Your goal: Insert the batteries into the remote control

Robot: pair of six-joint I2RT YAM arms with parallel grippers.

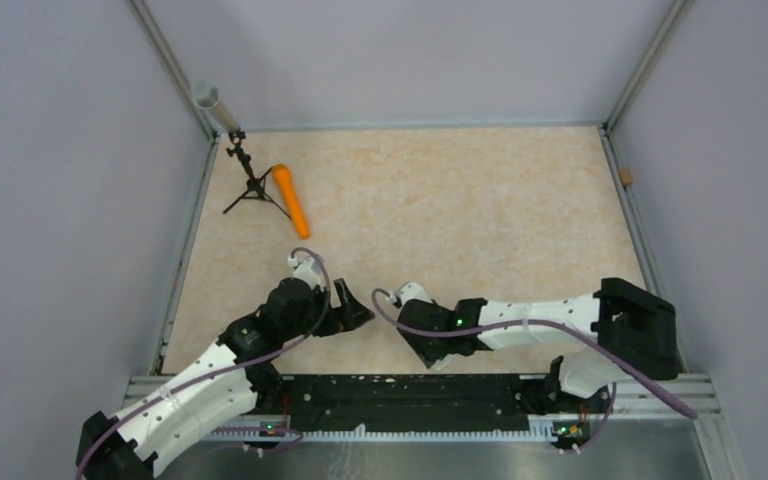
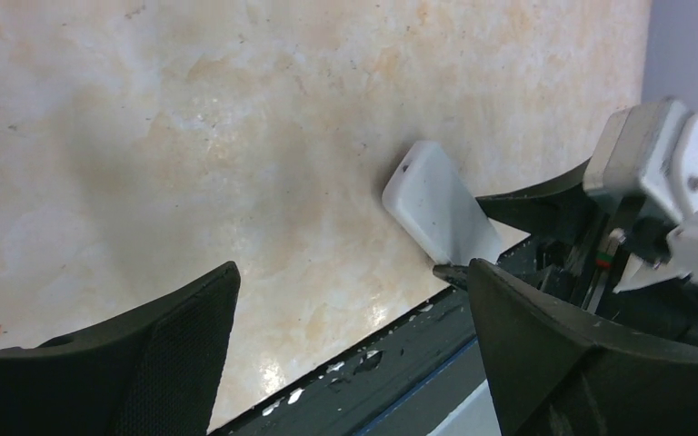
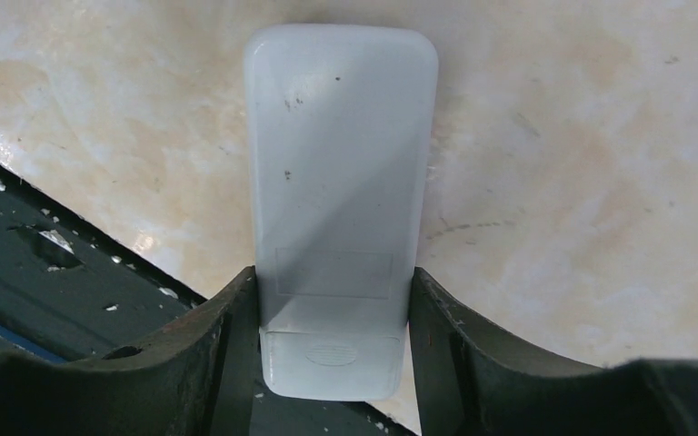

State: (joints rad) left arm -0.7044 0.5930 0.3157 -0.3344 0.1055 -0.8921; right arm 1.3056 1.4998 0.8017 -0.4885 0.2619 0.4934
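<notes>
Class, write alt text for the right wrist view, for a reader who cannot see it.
A white remote control, plain back up, sits between two dark jaws that touch both its long sides near one end. Under it is a beige marbled table, with a black rail at lower left.

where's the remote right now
Right wrist view: the remote control sits back up between the fingers of the right gripper, at the near edge of the table, just right of the open left gripper.
</notes>
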